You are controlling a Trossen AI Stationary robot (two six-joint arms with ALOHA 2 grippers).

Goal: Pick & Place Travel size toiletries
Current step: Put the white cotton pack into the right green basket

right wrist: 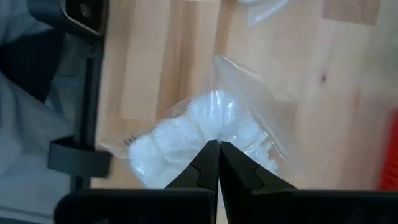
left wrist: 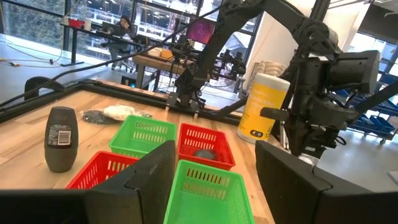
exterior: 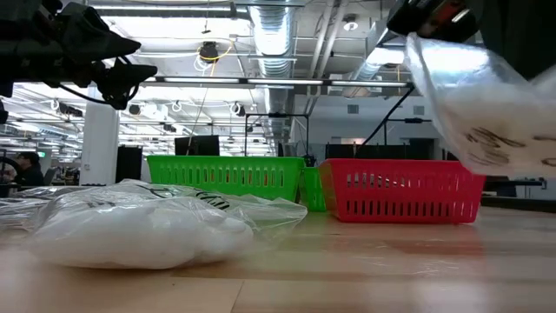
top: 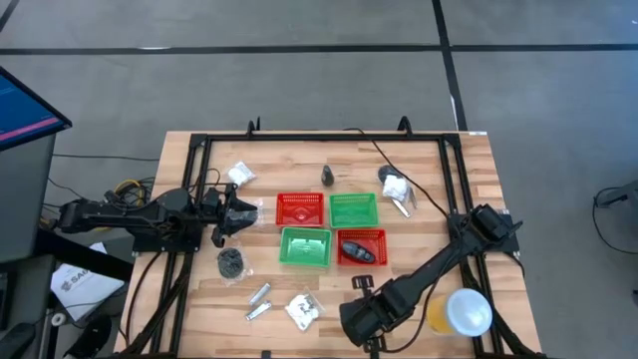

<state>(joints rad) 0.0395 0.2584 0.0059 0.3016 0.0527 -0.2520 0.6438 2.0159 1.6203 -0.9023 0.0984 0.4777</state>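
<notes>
The right fingers [right wrist: 218,163] are pinched together on a white crinkly packet [right wrist: 205,140], which hangs off the desk [top: 469,204] by its clear plastic edge. Below them, near the desk's front edge, another packet [top: 303,309] lies flat. Just past it lie two thin silver tubes [top: 259,300], their long axes slanting toward that edge. Beside the right arm stands the yellow tub [top: 457,311]. Ahead sit four mesh baskets: the near red basket [top: 361,247] holds a dark oblong mini bottle [top: 360,250]. The left fingers [top: 221,214] stand wide and empty beyond the baskets, above a clear plastic packet, with a black coiled piece [top: 230,262] nearby.
</notes>
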